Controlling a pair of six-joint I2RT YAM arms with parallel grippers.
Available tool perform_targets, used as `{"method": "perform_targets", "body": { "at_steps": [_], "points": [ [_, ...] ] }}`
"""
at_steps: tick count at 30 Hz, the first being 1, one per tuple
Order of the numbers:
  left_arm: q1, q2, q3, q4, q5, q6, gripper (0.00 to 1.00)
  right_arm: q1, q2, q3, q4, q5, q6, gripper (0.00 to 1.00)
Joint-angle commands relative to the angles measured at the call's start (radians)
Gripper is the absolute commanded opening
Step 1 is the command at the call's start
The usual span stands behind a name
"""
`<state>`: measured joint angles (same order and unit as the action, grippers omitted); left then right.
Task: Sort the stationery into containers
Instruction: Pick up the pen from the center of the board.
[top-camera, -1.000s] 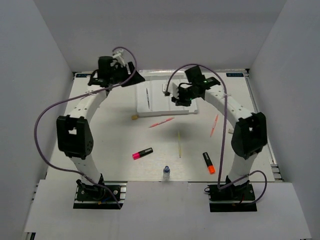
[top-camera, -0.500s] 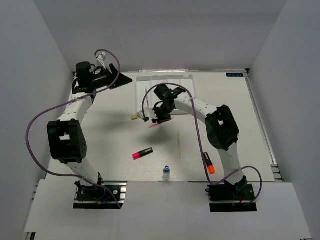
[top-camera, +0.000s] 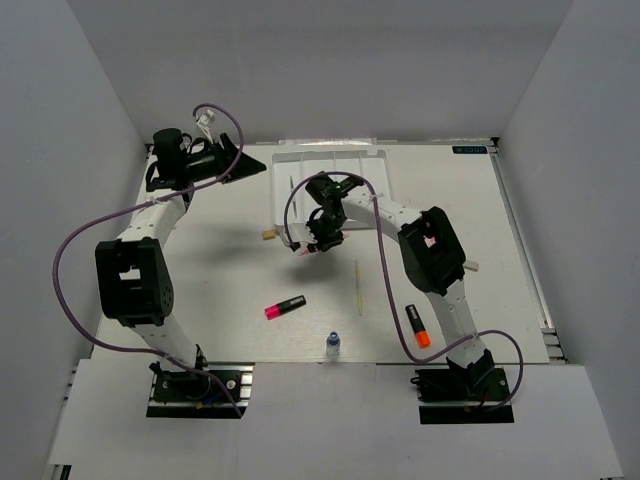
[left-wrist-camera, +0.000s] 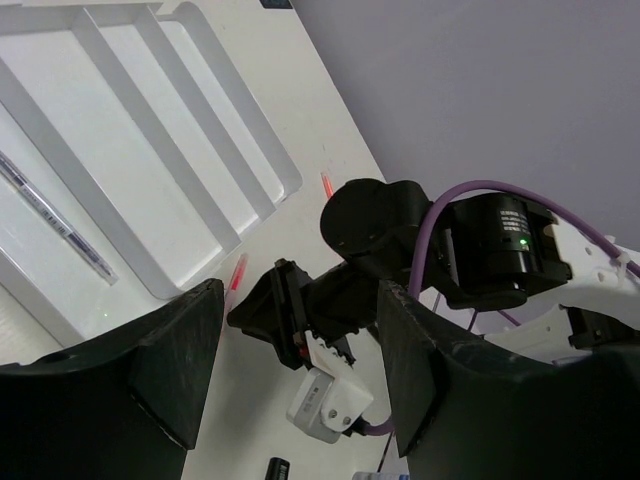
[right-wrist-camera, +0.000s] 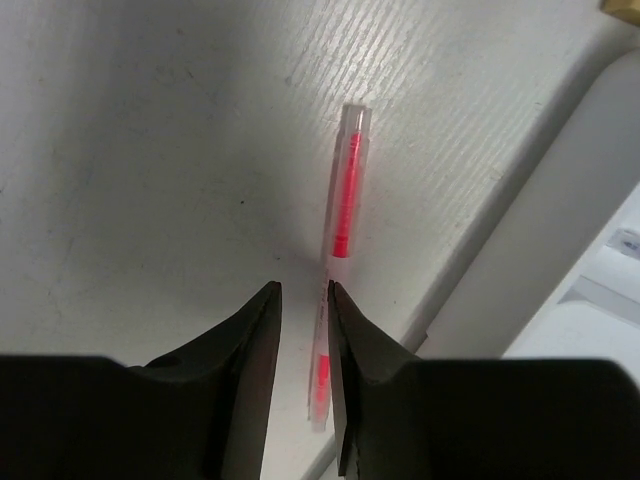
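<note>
The white ridged tray (top-camera: 365, 172) lies at the far middle with a thin grey pen (top-camera: 293, 190) in its left compartment. My right gripper (top-camera: 312, 243) is low at the tray's front-left corner. In the right wrist view it (right-wrist-camera: 303, 288) is open by a narrow gap around the pink pen (right-wrist-camera: 342, 200), which lies on the table against the right finger. My left gripper (top-camera: 238, 160) is open, empty and raised at the far left, left of the tray (left-wrist-camera: 200, 150). A pink-ended highlighter (top-camera: 285, 306), yellow pencil (top-camera: 359, 288), orange-ended highlighter (top-camera: 418, 326) and blue-capped bottle (top-camera: 333, 343) lie nearer.
A beige eraser (top-camera: 268, 235) lies left of the right gripper and another (top-camera: 472, 266) beside the right arm. White walls close in the table on three sides. The orange pen shows only as a small tip in the left wrist view (left-wrist-camera: 326, 185).
My right gripper left the tray, came toward me and dropped over the pink pen. My left arm swung left away from the tray, then held still.
</note>
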<state>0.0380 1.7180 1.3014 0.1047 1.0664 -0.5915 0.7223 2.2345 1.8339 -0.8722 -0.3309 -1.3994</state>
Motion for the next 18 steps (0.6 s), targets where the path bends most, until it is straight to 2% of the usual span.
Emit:
{"method": "perform_targets", "body": {
  "at_steps": [1, 8, 13, 18],
  "points": [
    [-0.001, -0.008, -0.008, 0.046, 0.041, -0.014, 0.72, -0.003, 0.027, 0.057, -0.044, 0.021, -0.059, 0.32],
    [-0.001, -0.012, -0.017, 0.043, 0.046, 0.01, 0.72, -0.017, 0.077, 0.129, -0.065, 0.027, -0.089, 0.35],
    [-0.001, 0.0, -0.027, 0.023, 0.05, 0.03, 0.71, -0.015, 0.066, 0.116, -0.074, 0.039, -0.104, 0.38],
    [-0.001, 0.017, -0.021, 0.043, 0.056, 0.009, 0.71, -0.029, 0.099, 0.131, -0.076, 0.064, -0.108, 0.36]
  ]
}}
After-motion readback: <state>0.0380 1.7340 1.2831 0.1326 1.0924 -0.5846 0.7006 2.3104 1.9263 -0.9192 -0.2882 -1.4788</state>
